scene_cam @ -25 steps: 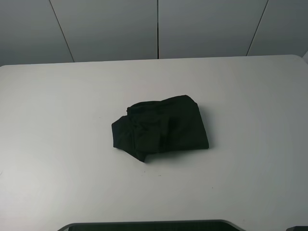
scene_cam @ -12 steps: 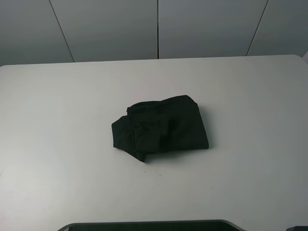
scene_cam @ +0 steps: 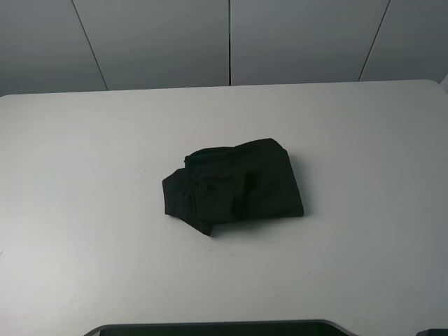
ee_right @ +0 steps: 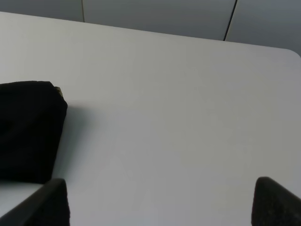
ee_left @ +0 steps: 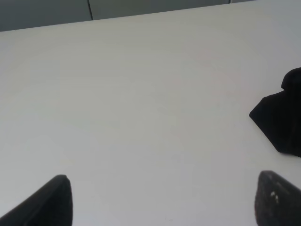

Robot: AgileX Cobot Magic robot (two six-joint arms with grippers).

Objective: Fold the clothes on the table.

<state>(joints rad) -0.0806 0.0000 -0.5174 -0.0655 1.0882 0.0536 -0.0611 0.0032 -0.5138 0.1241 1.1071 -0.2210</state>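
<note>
Two grippers, both spread wide with nothing between the fingers. Left gripper point(ee_left: 162, 200) hangs over bare table point(ee_left: 141, 94), only its two dark fingertips point(ee_left: 51, 202) showing at the frame edge in the left wrist view; jaws well apart, touching nothing. The clothes point(ee_left: 280, 117) sit ahead of it and off to its right-finger side, apart from the fingers. Right gripper point(ee_right: 160, 202) is likewise held wide, fingertips point(ee_right: 275, 202) clear of the fabric, white table point(ee_right: 178, 103) under it. The clothes point(ee_right: 28, 132) lie ahead and toward its left-finger side, near that finger but not touching as far as the view shows. Exterior high view: neither gripper visible, the clothes point(scene_cam: 234, 185) lie as a compact black folded bundle near the middle of the table point(scene_cam: 84, 175), a small corner poking out at its near-left edge, no print visible.
</note>
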